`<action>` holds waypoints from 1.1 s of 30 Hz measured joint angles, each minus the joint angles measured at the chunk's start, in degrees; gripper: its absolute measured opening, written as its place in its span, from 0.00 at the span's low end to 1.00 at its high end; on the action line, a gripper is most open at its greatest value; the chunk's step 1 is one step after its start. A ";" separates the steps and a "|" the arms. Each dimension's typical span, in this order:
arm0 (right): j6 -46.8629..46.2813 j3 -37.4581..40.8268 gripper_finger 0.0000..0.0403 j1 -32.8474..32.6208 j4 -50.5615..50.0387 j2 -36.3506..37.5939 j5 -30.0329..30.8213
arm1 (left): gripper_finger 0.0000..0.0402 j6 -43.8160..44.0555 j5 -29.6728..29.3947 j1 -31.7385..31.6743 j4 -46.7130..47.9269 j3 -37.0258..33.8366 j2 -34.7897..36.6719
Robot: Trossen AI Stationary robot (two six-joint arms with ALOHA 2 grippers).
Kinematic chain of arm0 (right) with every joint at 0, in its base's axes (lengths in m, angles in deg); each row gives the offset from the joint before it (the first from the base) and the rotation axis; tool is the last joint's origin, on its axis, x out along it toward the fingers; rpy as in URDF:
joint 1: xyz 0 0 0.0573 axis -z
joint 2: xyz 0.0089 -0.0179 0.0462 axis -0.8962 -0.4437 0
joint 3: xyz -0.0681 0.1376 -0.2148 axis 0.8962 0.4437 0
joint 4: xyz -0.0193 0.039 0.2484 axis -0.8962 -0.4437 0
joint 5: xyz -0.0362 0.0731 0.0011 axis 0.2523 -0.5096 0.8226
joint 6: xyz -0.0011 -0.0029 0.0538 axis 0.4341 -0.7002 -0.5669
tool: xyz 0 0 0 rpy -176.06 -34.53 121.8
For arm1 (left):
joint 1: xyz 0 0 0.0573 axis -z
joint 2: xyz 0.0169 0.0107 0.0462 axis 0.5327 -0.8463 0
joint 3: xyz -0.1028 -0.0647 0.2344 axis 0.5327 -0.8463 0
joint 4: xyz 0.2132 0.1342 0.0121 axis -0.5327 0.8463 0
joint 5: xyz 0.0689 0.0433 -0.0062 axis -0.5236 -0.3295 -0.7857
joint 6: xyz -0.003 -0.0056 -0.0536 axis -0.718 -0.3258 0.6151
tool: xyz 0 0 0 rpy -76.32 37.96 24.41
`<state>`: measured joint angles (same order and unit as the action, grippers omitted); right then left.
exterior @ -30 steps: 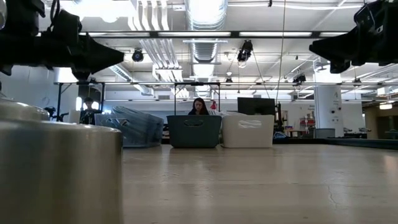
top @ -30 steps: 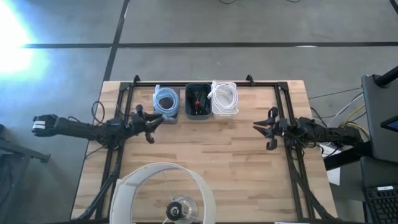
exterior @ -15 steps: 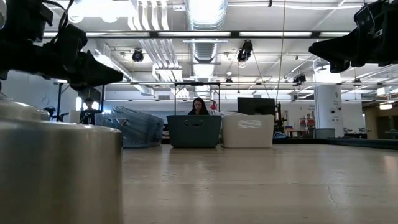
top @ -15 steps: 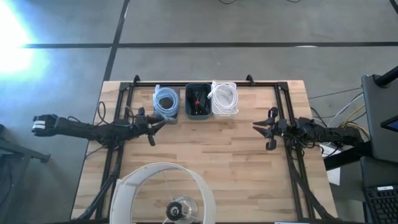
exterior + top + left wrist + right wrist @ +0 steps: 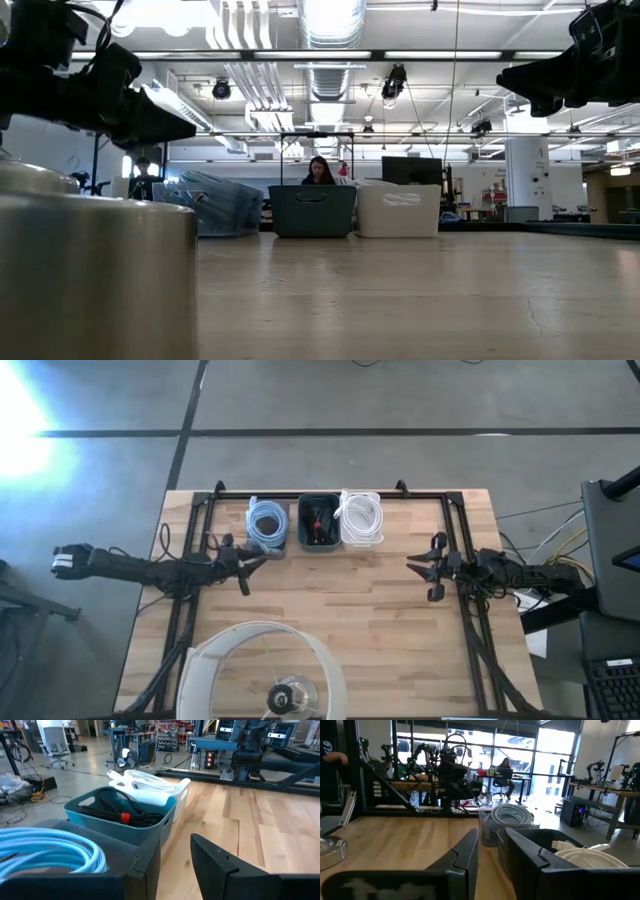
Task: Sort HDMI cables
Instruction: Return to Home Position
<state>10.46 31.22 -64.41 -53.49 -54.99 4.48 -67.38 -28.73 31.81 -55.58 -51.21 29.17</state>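
Note:
Three small bins stand in a row at the table's far edge. The grey bin holds the light blue HDMI cables (image 5: 267, 522) (image 5: 50, 850), the teal bin the black cables (image 5: 317, 523) (image 5: 117, 812), and the white bin the white cables (image 5: 361, 518) (image 5: 150, 782). My left gripper (image 5: 250, 563) (image 5: 175, 865) hovers open just near of the grey bin, pointing toward the table's right. My right gripper (image 5: 425, 570) (image 5: 487, 855) hangs open over the right half of the table, pointing left, well away from the bins. Neither gripper holds anything.
A large white ring-shaped shade (image 5: 262, 670) with a metal cylinder (image 5: 95, 270) stands at the table's near edge. A black frame (image 5: 330, 493) runs along the far edge and down both sides. Bare wood (image 5: 340, 600) lies between the grippers. A person (image 5: 320, 170) sits far behind.
My left gripper has come down a little, staying open. The right arm and the cables have kept still.

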 joint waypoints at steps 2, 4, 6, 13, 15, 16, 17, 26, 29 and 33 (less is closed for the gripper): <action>0.02 0.00 0.20 0.00 -0.02 0.00 0.00 | 0.27 -0.41 -0.10 0.00 -0.05 -0.01 0.53; 0.02 0.00 0.19 0.00 -0.04 0.00 0.02 | 0.27 -1.06 -0.18 0.02 -0.05 -0.01 1.52; 0.02 0.00 0.18 0.00 -0.05 0.00 0.02 | 0.27 -2.75 -0.18 0.02 -0.04 -0.03 2.94; 0.00 0.00 0.16 0.00 -0.09 0.00 0.02 | 0.27 -4.95 7.02 0.05 0.80 -0.03 12.09; 0.02 0.00 0.16 0.00 -0.11 0.00 0.02 | 0.27 -5.59 8.38 0.07 2.77 -0.03 14.95; 0.02 -0.01 0.16 0.00 -0.11 0.00 0.02 | 0.27 -5.60 8.47 0.07 4.22 -0.03 16.41; 0.02 -0.02 0.16 0.00 -0.11 0.00 0.02 | 0.27 -5.58 8.45 0.07 6.13 -0.03 17.71; 0.02 -0.02 0.19 0.00 -0.96 0.00 0.04 | 0.27 -4.77 16.18 0.07 16.27 -0.05 28.03; 0.02 -0.02 0.21 0.00 -0.94 0.00 0.04 | 0.27 -5.15 17.17 0.07 20.98 -0.05 30.43; 0.02 -0.02 0.22 0.01 -0.92 0.00 0.05 | 0.27 -5.10 17.47 0.07 26.12 -0.05 32.47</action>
<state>10.48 31.20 -64.40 -54.41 -54.99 4.53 -72.48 -11.26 31.87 -29.46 -51.26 61.65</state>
